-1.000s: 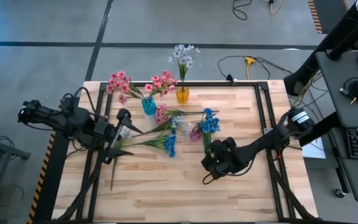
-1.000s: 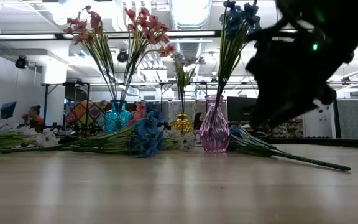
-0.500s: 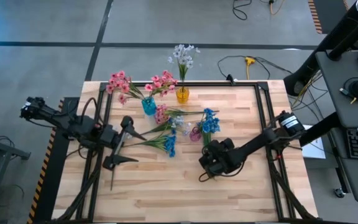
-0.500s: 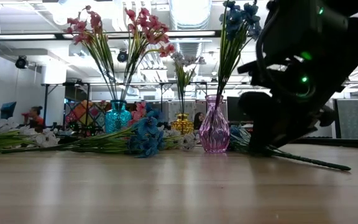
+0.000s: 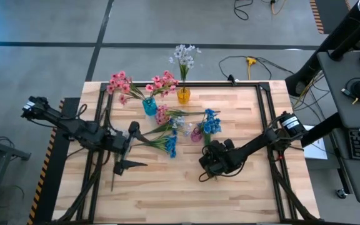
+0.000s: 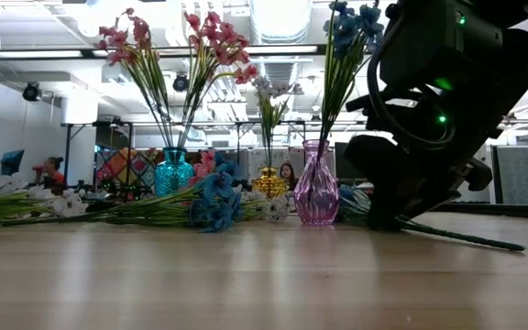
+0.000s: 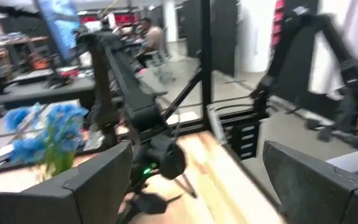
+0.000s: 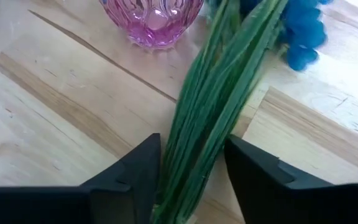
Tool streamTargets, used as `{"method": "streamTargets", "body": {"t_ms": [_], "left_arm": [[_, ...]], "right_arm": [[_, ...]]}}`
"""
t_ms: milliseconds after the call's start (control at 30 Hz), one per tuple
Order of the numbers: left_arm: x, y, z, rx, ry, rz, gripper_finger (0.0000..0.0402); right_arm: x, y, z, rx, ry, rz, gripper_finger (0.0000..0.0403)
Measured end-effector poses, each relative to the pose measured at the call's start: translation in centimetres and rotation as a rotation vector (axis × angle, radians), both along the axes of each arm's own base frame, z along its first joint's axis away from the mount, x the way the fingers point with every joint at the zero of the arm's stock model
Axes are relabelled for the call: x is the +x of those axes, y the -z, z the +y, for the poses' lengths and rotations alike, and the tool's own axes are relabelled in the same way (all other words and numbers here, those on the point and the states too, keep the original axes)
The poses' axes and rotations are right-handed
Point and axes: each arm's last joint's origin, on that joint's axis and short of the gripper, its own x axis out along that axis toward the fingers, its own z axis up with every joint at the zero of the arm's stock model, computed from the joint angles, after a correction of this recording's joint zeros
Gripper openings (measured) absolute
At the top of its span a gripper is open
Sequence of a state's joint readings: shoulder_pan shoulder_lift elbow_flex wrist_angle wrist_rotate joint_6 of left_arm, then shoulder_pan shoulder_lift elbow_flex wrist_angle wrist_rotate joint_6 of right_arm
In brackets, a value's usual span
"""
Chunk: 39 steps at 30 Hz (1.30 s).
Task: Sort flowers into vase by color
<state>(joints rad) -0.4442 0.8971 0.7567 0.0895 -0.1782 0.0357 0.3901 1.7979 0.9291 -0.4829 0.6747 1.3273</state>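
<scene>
Green stems between the right arm's fingers: the pick-up of a blue spray is under way.

Nearest me, at about five o'clock on the wooden table point(image 5: 167, 187), the right gripper point(image 8: 191, 177) is down at the tabletop with its fingers on either side of the stems of a loose blue spray point(image 8: 216, 118), narrowly spread and not plainly clamped. Just beyond stands the pink vase point(image 8: 153, 22), already holding blue flowers point(image 6: 348, 23). I'd judge the next move is to pinch firmly, lift and tip the stems upright over that vase. Off at nine o'clock the left gripper point(image 5: 132, 145) is moving lower, spread wide, beside more loose sprays point(image 5: 158, 140). Farthest, near twelve, stand the teal vase point(image 5: 149, 106) with pink blooms and the yellow vase point(image 5: 184, 95) with pale ones.
</scene>
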Motion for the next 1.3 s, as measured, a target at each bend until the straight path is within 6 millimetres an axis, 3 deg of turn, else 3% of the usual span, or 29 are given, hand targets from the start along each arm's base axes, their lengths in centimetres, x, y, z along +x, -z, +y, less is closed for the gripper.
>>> {"method": "streamTargets", "body": {"t_ms": [400,600,967,1133,1300], "left_arm": [[1.0,0.5,-0.2,-0.002,-0.125,0.011,0.0341],[1.7,1.4,-0.8,0.043,-0.182,0.039,0.0341],[1.6,1.5,-1.0,0.047,-0.22,0.043,0.0341],[1.7,1.7,-1.0,0.033,-0.223,0.063,0.0341],[1.7,1.7,-1.0,0.027,-0.224,0.065,0.0341]], "right_arm": [[-0.4,-0.7,-0.1,0.019,-0.018,0.028,0.0074],[-1.6,-2.0,-0.4,0.012,-0.009,0.093,0.0041],[-5.3,-5.9,1.2,0.032,0.034,0.08,0.0033],[-7.1,-7.7,2.3,0.049,0.034,0.005,0.0033],[-9.0,-9.5,3.1,-0.067,0.055,-0.185,0.0033]]}}
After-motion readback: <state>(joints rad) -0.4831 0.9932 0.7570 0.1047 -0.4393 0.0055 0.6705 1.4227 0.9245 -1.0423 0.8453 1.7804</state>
